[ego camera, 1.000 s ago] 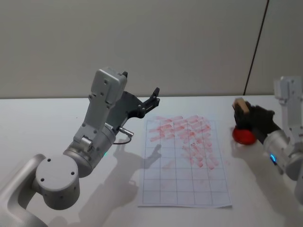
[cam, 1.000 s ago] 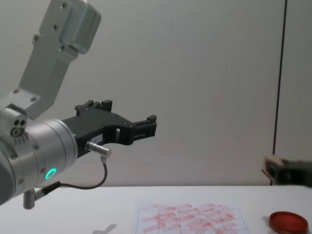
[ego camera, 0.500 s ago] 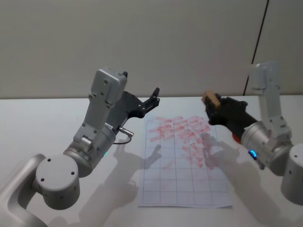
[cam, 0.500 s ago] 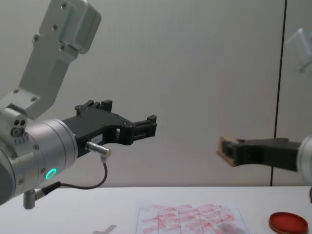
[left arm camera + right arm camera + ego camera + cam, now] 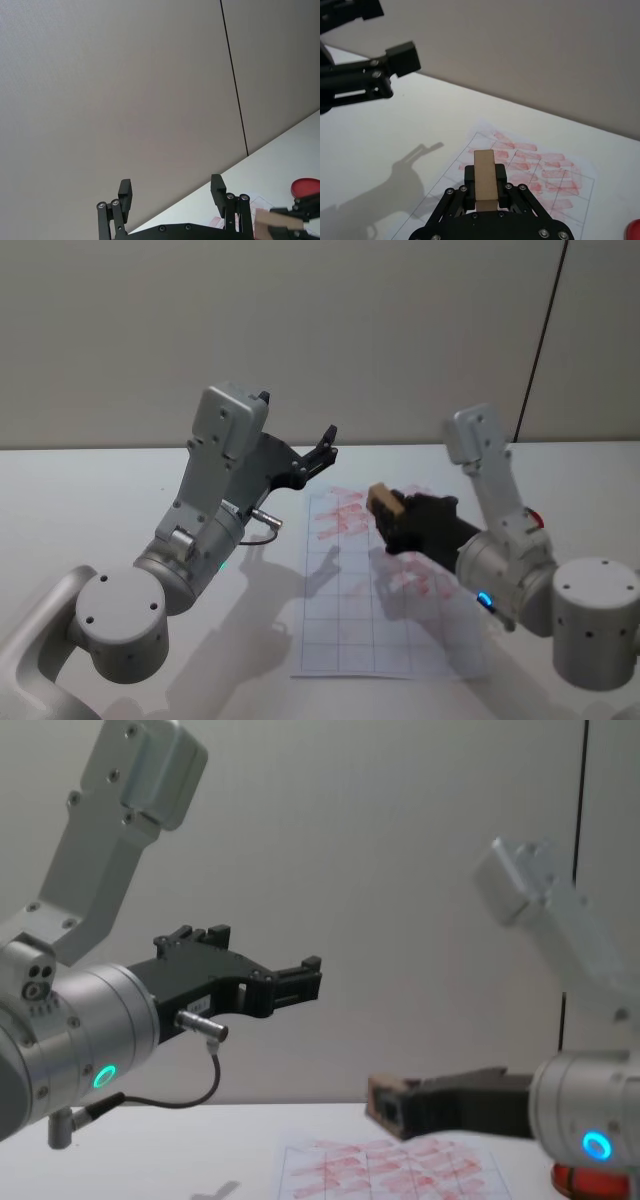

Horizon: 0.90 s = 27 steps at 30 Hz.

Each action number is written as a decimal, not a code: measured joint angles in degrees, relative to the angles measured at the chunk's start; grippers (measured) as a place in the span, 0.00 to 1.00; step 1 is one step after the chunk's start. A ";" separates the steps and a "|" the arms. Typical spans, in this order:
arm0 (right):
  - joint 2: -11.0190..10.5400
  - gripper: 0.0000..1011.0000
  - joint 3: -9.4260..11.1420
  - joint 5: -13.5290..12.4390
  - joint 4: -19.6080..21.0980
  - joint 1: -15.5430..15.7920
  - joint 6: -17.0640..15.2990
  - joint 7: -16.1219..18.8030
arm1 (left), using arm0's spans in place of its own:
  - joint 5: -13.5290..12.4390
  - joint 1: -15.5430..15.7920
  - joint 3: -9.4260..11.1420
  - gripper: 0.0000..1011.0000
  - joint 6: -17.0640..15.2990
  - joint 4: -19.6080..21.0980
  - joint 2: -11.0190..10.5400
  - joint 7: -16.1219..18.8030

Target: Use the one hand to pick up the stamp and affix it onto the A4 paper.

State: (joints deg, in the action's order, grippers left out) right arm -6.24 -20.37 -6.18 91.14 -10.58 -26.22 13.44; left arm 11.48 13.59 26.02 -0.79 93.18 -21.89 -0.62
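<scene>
1. Head view: the right pincer [image 5: 392,516] reaches in over the A4 paper [image 5: 350,630], its fingers closed on the stamp [image 5: 383,500]. The tan block sits above the sheet's far, red-smeared cells. The left pincer [image 5: 298,424] hangs raised over the desk [image 5: 80,500], left of the sheet, spread wide and holding nothing.
2. Left wrist view: the left pincer's two fingers [image 5: 125,189] stand well apart with wall and part of the white table between them. Farther off, the stamp [image 5: 272,223] shows in the other arm's grip, and beyond it sits the red dish [image 5: 306,187].
3. Right wrist view: the stamp [image 5: 485,175] stands upright, pinched from both sides by black fingers [image 5: 470,176]. Below and beyond it lies the gridded paper [image 5: 545,175].
4. Chest view: the stamp [image 5: 385,1098] is carried a little above the paper [image 5: 350,1165], not resting on it. The left pincer [image 5: 262,952] is higher up and open. The red dish [image 5: 578,1182] lies on the desk to the right.
</scene>
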 joint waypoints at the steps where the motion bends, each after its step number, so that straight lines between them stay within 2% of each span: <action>1: 0.07 0.22 -0.16 0.17 -0.17 -0.01 -0.14 0.11 | 0.00 0.00 0.00 0.99 0.00 0.00 0.00 0.00; 15: 0.62 0.22 -1.97 5.11 -3.94 -0.36 -1.84 1.75 | 0.00 0.00 0.00 0.99 0.00 0.00 0.00 0.00; 27: 0.47 0.22 -2.19 7.22 -7.53 -0.60 1.47 1.96 | 0.00 0.00 0.00 0.99 0.00 0.00 0.00 0.00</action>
State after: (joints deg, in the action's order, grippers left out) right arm -5.77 -22.57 1.04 83.61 -11.18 -24.75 15.40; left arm 11.48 13.59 26.02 -0.79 93.18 -21.89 -0.62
